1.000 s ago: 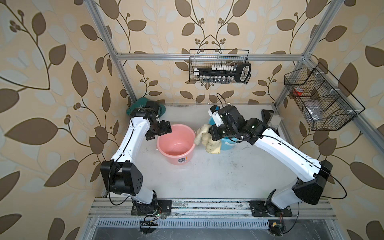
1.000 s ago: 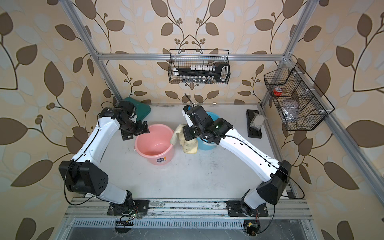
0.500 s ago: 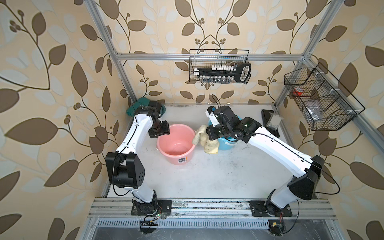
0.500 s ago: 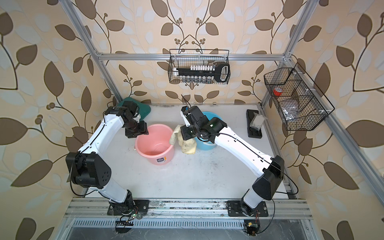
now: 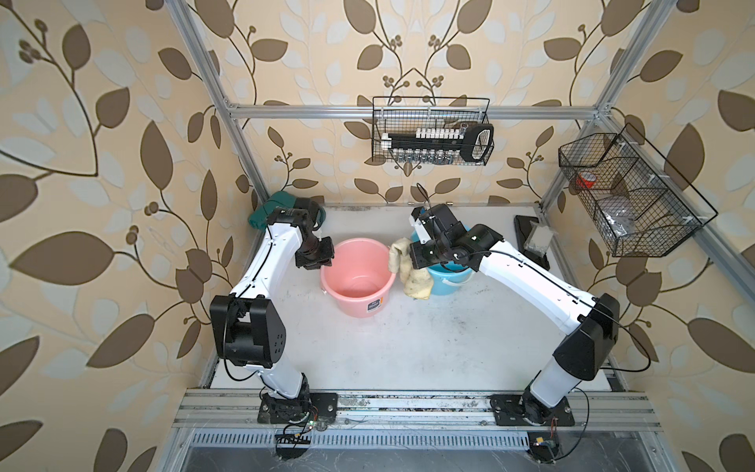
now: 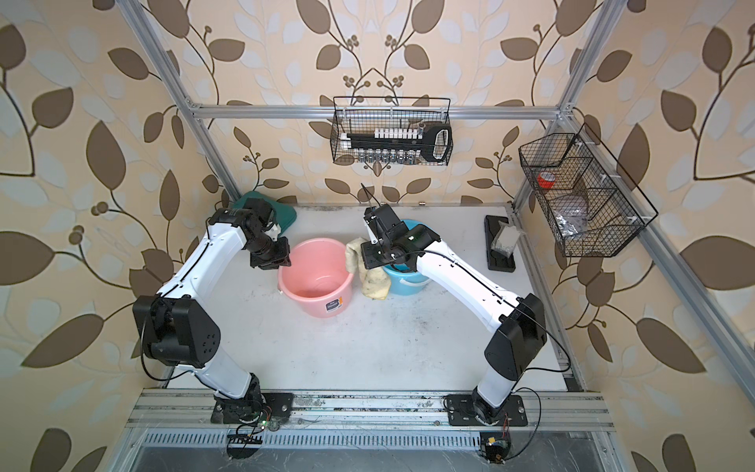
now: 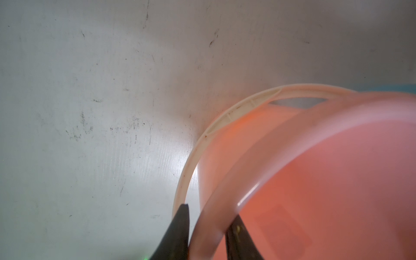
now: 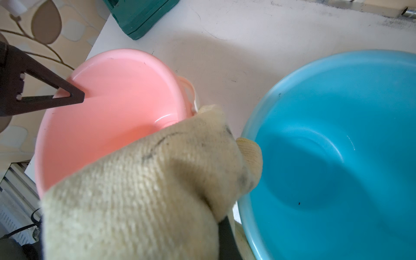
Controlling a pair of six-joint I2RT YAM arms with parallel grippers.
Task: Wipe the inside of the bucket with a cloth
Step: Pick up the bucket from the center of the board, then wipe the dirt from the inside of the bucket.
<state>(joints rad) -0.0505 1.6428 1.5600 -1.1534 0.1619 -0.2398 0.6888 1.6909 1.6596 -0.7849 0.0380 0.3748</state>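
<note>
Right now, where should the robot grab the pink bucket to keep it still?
The rim of the pink bucket, on the side nearest the left arm, coming down from above with one finger inside and one outside. It stands upright and open, and its wall is thin enough to pinch. The left gripper has its fingers astride that spot.

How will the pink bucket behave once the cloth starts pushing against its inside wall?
Probably light and easy to shove: the pink bucket looks empty, thin plastic, standing on the smooth table. It may tip or slide unless held; the left gripper straddles its rim. Its glossy wall could let the cloth skid.
</note>
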